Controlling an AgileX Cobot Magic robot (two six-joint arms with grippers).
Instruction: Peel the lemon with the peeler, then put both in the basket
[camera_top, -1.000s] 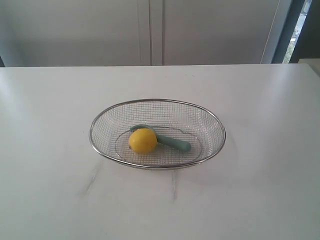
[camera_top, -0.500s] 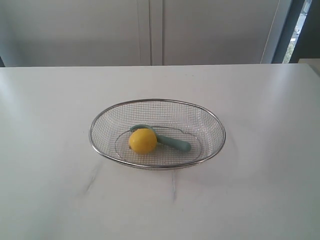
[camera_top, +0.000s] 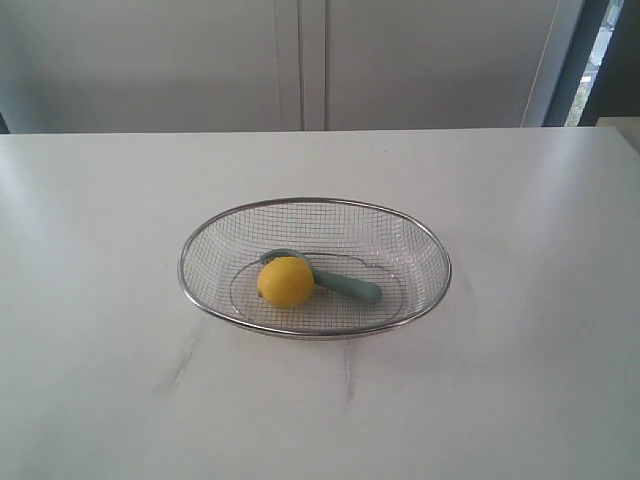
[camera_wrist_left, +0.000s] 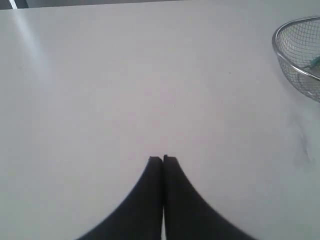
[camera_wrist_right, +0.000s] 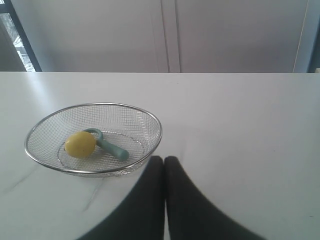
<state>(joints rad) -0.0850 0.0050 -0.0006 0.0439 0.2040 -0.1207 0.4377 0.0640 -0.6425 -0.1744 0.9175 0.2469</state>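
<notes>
Exterior view gives us the whole scene: a white table (camera_top: 100, 250) with a shallow oval wire-mesh basket (camera_top: 315, 200) standing near its middle, and both of the task's things lying inside it. The lemon (camera_top: 285, 282) rests on the mesh floor, left of the basket's centre, and the skin we can see is bright yellow and smooth. The peeler (camera_top: 345, 288) lies flat beside it on the same floor. Its pale teal handle runs out to the right and slightly toward the near side, while its curved head wraps around the far side of the lemon and is partly hidden by the fruit, so the two appear to touch. Faint grey streaks (camera_top: 180, 365) mark the tabletop on the near side of the basket. Pale wall panels (camera_top: 300, 60) stand behind the far edge, and a dark window frame (camera_top: 575, 60) is at the far right. We find the left gripper (camera_wrist_left: 163, 159) in its own wrist view, its two dark fingers pressed together with nothing between them. It is over bare tabletop, well apart from the basket, of which only a piece of rim and mesh shows there. The right gripper (camera_wrist_right: 164, 159) is likewise closed and empty, over bare table just beside the basket's rim.
</notes>
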